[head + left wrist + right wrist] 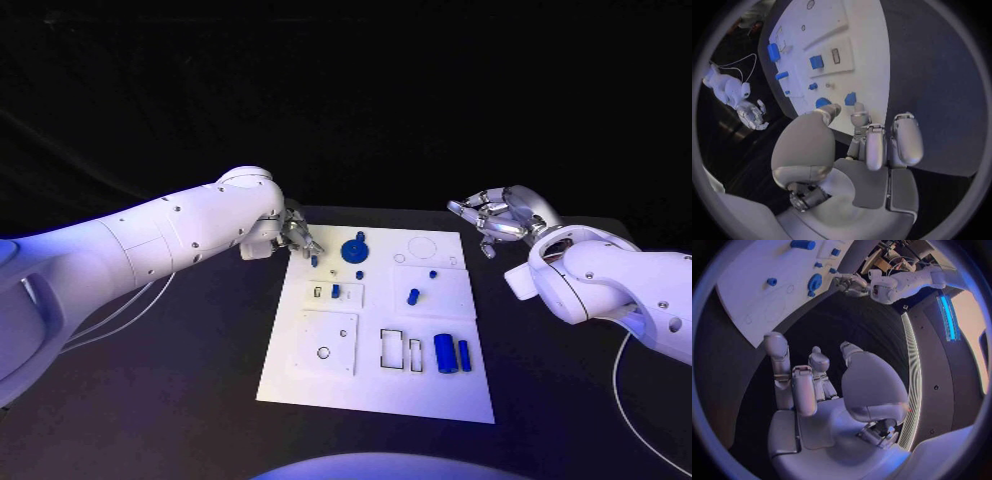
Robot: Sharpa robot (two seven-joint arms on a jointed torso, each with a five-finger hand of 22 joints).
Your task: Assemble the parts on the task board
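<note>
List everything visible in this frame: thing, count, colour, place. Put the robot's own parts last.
Task board: one, white, middle of the table.
Table: one, black, under the board.
Round part: one, blue, far edge of the board.
Cylinders: two, blue, side by side at the board's near right.
Small parts: several, blue, scattered mid-board; exact count unclear.
Left hand: silver, at the board's far left corner, a small blue piece at its fingertips; grip unclear.
Right hand: silver, off the board's far right corner, holding nothing.

Two white arms reached inward.
The left silver robot hand (297, 237) pointed downward with fingers together; the right silver robot hand (490, 215) hung with fingers spread, holding nothing.
</note>
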